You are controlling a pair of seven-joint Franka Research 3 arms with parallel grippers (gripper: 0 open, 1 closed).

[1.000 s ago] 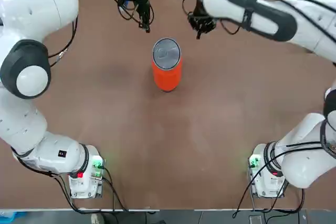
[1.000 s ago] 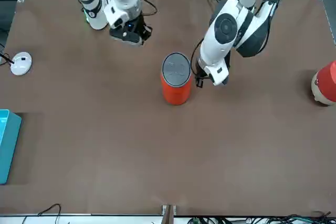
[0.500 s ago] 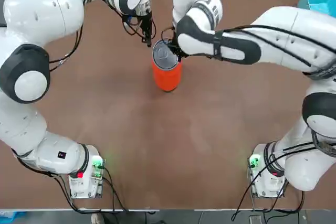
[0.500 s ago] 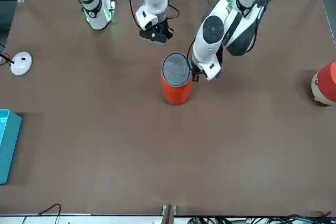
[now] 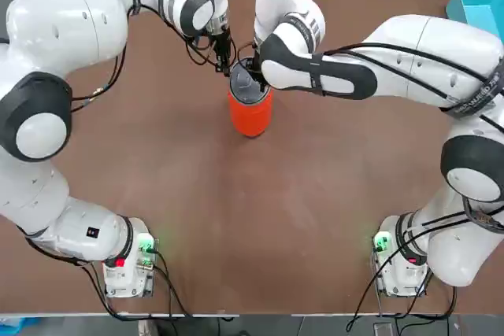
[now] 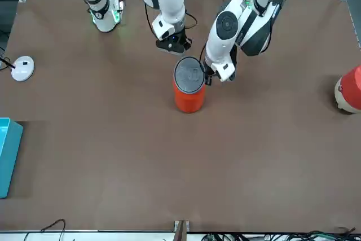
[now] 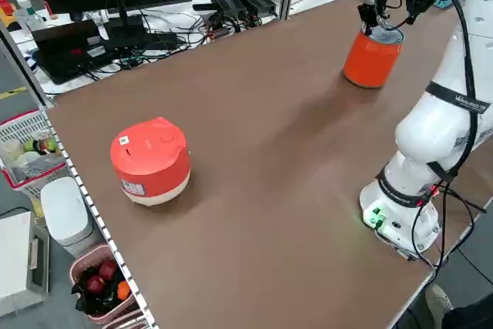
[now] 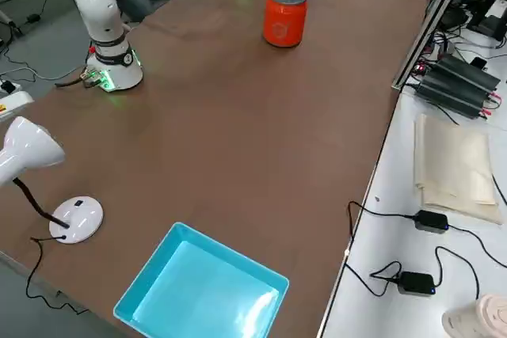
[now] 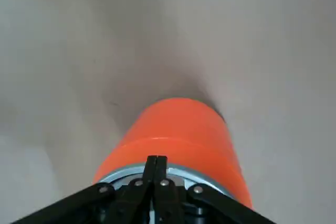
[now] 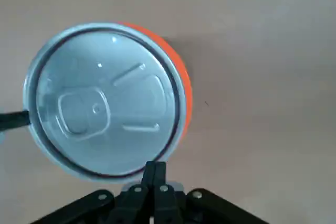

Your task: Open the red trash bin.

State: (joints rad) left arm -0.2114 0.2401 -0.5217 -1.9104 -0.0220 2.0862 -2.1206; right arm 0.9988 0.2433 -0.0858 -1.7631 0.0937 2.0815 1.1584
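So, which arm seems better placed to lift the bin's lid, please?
Probably the right gripper: its closed jaws appear over the seam around the lid; the left gripper appears only beside the outer rim.
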